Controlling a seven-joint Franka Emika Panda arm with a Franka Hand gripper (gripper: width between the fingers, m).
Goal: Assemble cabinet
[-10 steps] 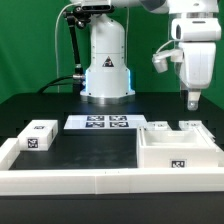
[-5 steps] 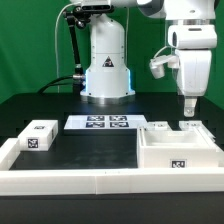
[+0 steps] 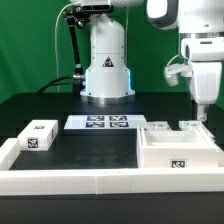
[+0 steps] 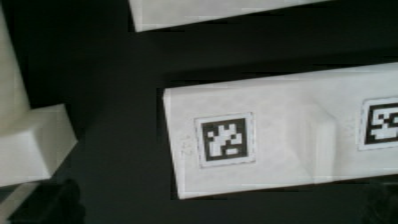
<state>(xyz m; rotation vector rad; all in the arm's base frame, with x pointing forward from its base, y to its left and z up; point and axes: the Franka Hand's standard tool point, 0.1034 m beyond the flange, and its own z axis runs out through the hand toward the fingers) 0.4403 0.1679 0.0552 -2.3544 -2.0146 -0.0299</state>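
Cabinet (image 3: pixel 178 150) is the big white box. It sits on the black table (image 3: pixel 85 150), in front of the fingers. The gripper (image 3: pixel 200 114) hangs behind its back edge. The fingers are wide apart. They look fully open, and nothing seems to be held in them.

I think the job now is to come down and get a good hold. To do that well, go straight down and slowly. Line the fingers up on each side of a thin wall, and do not knock the little bumps on top.

It looks hard and smooth, like plastic, with flat sides, sharp corners and an open hollow like a tray. A black-and-white square tag (image 3: pixel 180 163) sits on its front. The small white block (image 3: pixel 40 135) and the flat marker board (image 3: pixel 100 122) lie well away from the fingers.
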